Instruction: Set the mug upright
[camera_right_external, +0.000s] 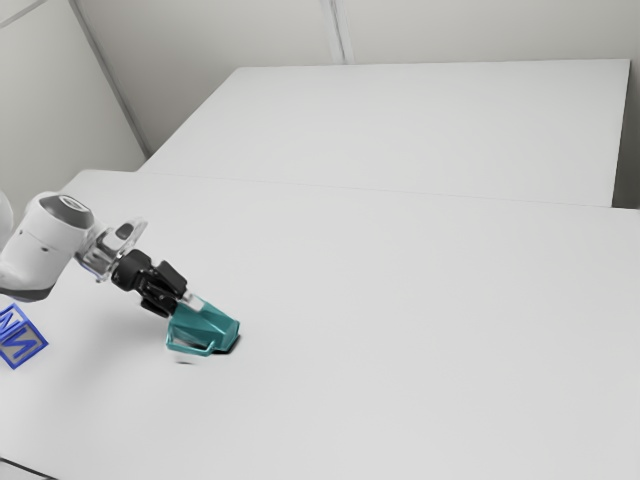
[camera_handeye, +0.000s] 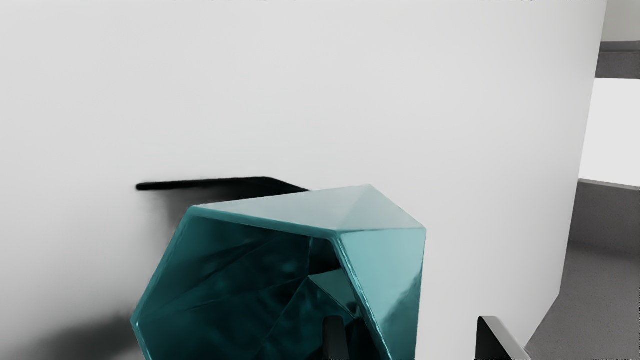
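The gripper (camera_right_external: 180, 297) reaches down to the teal faceted mug (camera_right_external: 208, 325) in the exterior view. The mug lies tilted over on its side, its mouth toward the gripper and its handle (camera_right_external: 190, 349) toward the view's bottom edge. Seen from the wrist, the gripper (camera_handeye: 411, 327) is open astride the wall of the mug (camera_handeye: 385, 270): one finger (camera_handeye: 335, 340) is inside the mouth, the other (camera_handeye: 500, 345) stands outside with a gap to the wall. The mug's base is hidden in the wrist view.
A blue-edged letter block (camera_right_external: 20, 338) sits at the exterior view's left, below the arm. The white table (camera_right_external: 400, 330) stretches toward the exterior view's right, and another white surface (camera_right_external: 400, 130) lies behind it. A dark cable (camera_right_external: 25, 468) shows at the lower left corner.
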